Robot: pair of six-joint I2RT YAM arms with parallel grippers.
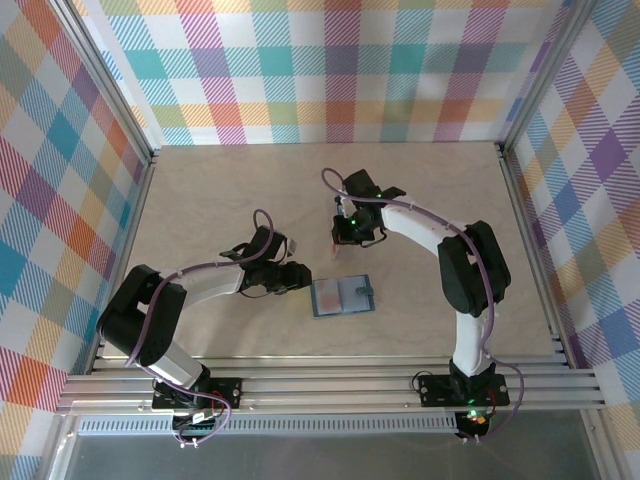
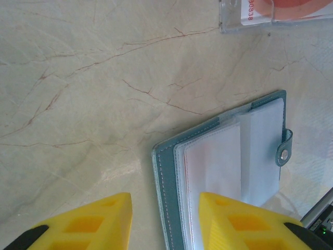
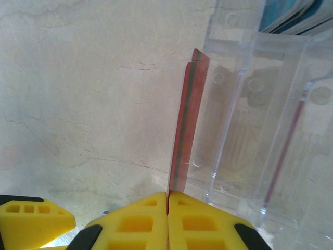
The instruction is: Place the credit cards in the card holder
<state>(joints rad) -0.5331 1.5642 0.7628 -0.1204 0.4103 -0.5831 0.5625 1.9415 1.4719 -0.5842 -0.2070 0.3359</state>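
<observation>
The red card (image 3: 186, 130) stands on edge just beside the clear case (image 3: 260, 130) — your right gripper (image 3: 167, 205) is clamped on it. The wallet (image 2: 218, 166) lies open on the table (image 2: 78, 104), your left gripper (image 2: 164, 208) spread apart over one edge.

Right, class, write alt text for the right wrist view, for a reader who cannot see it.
The yellow right claw is shut on the thin end of a red card, seen edge-on beside a clear plastic case. A pale marbled table lies beneath.
</observation>
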